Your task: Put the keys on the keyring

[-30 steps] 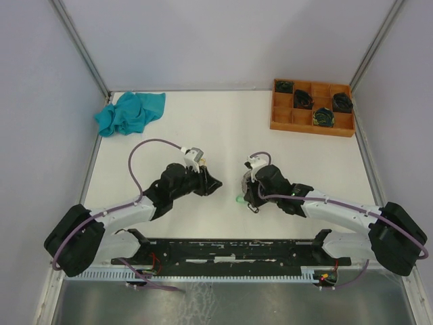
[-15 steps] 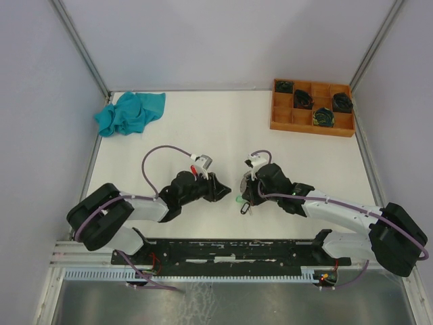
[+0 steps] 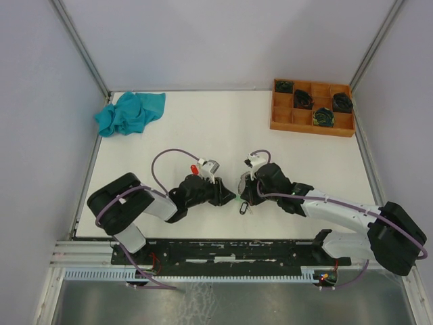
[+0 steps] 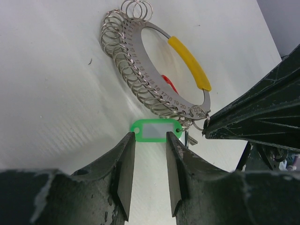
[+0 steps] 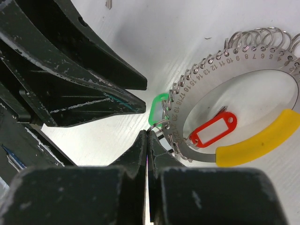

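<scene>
The left gripper (image 4: 150,143) has its jaws partly apart, and the green key tag (image 4: 155,130) hangs from the keyring right at its fingertips. Whether they touch it cannot be told. Facing it tip to tip, the right gripper (image 5: 146,136) is fully closed, pinching a small wire loop at the end of the keyring (image 4: 154,84) beside the green tag. The keyring is a flat numbered metal band lined with small split rings. It is held up off the tabletop between the two grippers and carries a curved yellow sleeve (image 4: 190,63) on its far side. A red key tag (image 5: 211,130) sits inside the band. Well away lie a teal cloth (image 3: 130,112) at the far left and a wooden compartment tray (image 3: 311,128) at the far right, with black coils (image 3: 323,117) in it.
</scene>
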Tool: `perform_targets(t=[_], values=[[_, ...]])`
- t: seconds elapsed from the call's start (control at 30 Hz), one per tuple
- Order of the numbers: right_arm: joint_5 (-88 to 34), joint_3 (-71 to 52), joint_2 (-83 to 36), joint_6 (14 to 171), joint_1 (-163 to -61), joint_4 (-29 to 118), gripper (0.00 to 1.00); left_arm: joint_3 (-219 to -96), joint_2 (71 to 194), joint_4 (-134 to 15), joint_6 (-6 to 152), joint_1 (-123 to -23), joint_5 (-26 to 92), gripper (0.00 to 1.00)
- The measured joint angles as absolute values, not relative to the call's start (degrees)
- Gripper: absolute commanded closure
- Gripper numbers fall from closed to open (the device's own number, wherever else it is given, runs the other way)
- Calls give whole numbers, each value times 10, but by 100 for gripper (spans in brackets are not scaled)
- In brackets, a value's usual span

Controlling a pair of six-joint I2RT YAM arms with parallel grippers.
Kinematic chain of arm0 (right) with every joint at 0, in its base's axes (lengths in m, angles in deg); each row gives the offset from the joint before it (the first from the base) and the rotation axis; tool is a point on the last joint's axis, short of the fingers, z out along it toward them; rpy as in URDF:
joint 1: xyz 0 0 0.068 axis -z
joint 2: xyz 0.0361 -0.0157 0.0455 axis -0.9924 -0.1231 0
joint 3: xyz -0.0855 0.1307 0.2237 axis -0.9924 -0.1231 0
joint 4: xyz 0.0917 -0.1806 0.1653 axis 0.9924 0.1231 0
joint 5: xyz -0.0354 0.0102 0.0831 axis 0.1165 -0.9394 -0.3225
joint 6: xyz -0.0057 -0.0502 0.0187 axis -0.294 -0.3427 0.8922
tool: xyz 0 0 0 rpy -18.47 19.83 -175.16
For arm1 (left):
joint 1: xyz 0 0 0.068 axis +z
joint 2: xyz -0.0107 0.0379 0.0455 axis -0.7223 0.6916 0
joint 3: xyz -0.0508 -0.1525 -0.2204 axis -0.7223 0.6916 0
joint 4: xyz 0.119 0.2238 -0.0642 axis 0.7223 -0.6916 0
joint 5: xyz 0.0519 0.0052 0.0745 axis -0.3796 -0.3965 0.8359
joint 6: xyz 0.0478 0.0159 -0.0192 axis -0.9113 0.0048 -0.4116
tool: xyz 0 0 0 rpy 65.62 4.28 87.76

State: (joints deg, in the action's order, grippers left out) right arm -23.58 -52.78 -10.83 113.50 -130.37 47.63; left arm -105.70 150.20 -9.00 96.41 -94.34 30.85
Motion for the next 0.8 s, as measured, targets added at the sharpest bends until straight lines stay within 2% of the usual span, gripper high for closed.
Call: perform_targets(t=[0.8], values=[[-250, -528, -125, 1145, -1302, 467, 99, -1087, 1583, -14, 970, -965, 312, 64]])
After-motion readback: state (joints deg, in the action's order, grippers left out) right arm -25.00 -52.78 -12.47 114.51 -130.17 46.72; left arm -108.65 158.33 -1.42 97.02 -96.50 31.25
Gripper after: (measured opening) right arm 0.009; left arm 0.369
